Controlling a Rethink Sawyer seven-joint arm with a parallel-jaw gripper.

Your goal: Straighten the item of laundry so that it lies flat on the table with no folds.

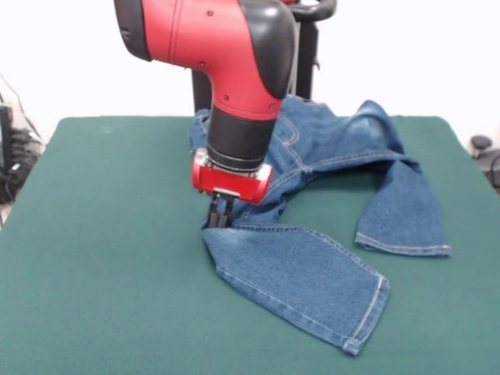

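The blue denim jeans (312,273) lie crumpled on the dark green table (101,234), right of centre. The waist part is bunched at the far side behind the arm. One leg runs toward the near right, its hem at the front. The other leg bends out to the right and folds back down. My gripper (219,222) points straight down at the left edge of the jeans, where the near leg starts. Its black fingers (214,212) stand close together, pinching the cloth edge at table level. The red and black arm hides part of the waist.
The robot's black pedestal (306,55) stands behind the table's far edge. Dark equipment (16,148) sits off the table at the left and some more (484,152) at the right. The table's left half is bare green felt.
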